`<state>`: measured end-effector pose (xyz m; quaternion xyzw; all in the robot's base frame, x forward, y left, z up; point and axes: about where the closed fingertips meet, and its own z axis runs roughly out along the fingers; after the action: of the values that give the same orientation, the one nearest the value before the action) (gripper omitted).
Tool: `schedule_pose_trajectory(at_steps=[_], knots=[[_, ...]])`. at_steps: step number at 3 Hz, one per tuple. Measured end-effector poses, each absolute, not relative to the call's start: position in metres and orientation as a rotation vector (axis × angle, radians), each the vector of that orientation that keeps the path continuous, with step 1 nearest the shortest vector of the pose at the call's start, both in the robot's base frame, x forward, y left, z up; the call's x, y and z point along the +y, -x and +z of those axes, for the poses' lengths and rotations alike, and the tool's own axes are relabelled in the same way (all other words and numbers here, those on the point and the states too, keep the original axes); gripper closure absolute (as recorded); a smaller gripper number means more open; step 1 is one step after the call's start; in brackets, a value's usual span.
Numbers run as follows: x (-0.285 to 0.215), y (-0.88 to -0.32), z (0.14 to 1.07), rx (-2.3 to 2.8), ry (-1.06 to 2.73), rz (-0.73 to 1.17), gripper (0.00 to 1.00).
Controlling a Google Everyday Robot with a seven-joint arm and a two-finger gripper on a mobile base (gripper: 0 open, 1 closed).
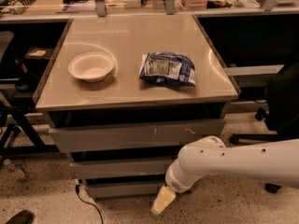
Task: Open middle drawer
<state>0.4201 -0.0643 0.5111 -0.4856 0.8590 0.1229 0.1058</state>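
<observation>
The middle drawer (pixel 119 168) is a shallow grey front, shut, between the taller scratched top front (pixel 135 135) and the narrow bottom front (pixel 121 189). My white arm (pixel 224 164) reaches in from the right, low in front of the cabinet, and hides the right end of the middle drawer. My gripper (pixel 162 202), pale yellow, points down and left towards the floor. It sits just below the bottom front's right part, lower than the middle drawer.
A white bowl (pixel 91 66) and a blue snack bag (pixel 167 69) lie on the beige table top (pixel 131 36). A black chair (pixel 280 106) stands at the right. A black cable (pixel 86 200) lies on the speckled floor, with a dark shoe (pixel 18 217) at bottom left.
</observation>
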Motion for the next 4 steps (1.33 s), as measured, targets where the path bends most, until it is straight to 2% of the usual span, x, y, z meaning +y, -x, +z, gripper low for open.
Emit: schedule_pose_trajectory(at_steps=[1,3,4], knots=[[-0.065,-0.427,0.505,2.518,1.422,0.31,0.0],[-0.088,-0.498,0.474,2.486,1.341,0.093,0.0],[-0.09,-0.5,0.471,2.488,1.338,0.085,0.0]])
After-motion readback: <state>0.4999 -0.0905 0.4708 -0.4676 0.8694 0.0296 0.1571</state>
